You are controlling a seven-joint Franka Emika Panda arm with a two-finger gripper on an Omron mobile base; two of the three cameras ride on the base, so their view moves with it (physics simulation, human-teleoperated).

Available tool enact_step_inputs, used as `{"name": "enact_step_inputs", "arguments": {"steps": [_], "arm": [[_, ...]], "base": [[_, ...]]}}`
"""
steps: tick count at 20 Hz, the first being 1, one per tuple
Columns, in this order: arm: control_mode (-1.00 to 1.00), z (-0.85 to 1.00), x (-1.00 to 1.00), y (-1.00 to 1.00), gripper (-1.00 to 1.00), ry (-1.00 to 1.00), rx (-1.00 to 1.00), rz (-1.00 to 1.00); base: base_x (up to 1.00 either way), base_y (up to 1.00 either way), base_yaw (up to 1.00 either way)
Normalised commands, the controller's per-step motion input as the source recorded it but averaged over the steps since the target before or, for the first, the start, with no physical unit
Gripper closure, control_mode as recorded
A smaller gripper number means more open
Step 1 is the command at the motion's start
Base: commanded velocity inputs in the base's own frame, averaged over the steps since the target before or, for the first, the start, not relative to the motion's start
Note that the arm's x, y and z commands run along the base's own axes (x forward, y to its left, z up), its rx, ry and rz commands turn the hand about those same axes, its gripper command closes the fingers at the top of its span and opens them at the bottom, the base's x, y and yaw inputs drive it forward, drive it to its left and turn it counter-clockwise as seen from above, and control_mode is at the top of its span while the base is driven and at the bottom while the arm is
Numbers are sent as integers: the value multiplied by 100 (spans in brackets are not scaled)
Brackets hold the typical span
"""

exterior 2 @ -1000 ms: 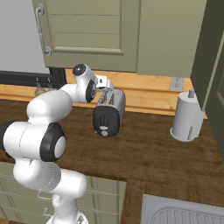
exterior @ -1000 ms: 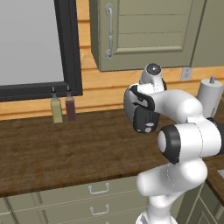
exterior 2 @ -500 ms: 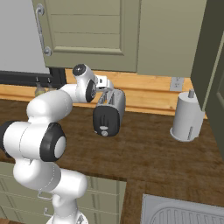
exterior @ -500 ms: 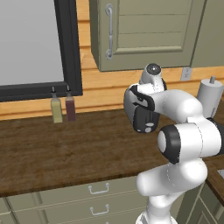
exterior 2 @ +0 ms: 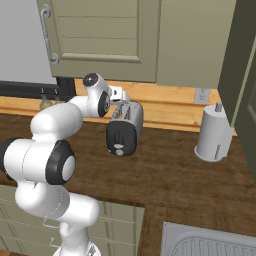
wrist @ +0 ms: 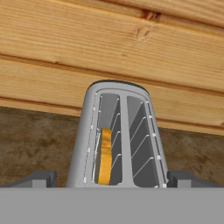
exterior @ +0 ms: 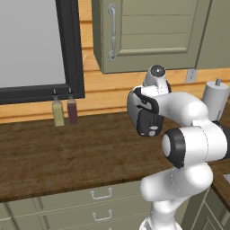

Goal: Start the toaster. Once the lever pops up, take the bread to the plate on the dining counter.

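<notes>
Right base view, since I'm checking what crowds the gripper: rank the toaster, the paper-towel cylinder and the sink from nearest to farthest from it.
From the open gripper:
1. Toaster, directly below it.
2. Cylinder, off to the right by the wall.
3. Sink, at the bottom right counter edge.

Nothing differs from the earlier pictures. The arm (exterior 2: 75, 112) keeps its pose over the toaster (exterior 2: 124, 129), and the bread (wrist: 105, 155) sits in the same slot as before.
</notes>
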Motion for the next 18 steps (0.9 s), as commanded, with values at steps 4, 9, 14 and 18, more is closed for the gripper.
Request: {"name": "enact_step_inputs", "arguments": {"steps": [4, 9, 14, 18], "arm": [[-100, 0, 0, 0, -100, 0, 0, 0], [-100, 0, 0, 0, -100, 0, 0, 0], [-100, 0, 0, 0, -100, 0, 0, 0], [-100, 0, 0, 0, -100, 0, 0, 0]], "base": [[0, 0, 0], [0, 0, 0], [0, 0, 0], [0, 0, 0]]}}
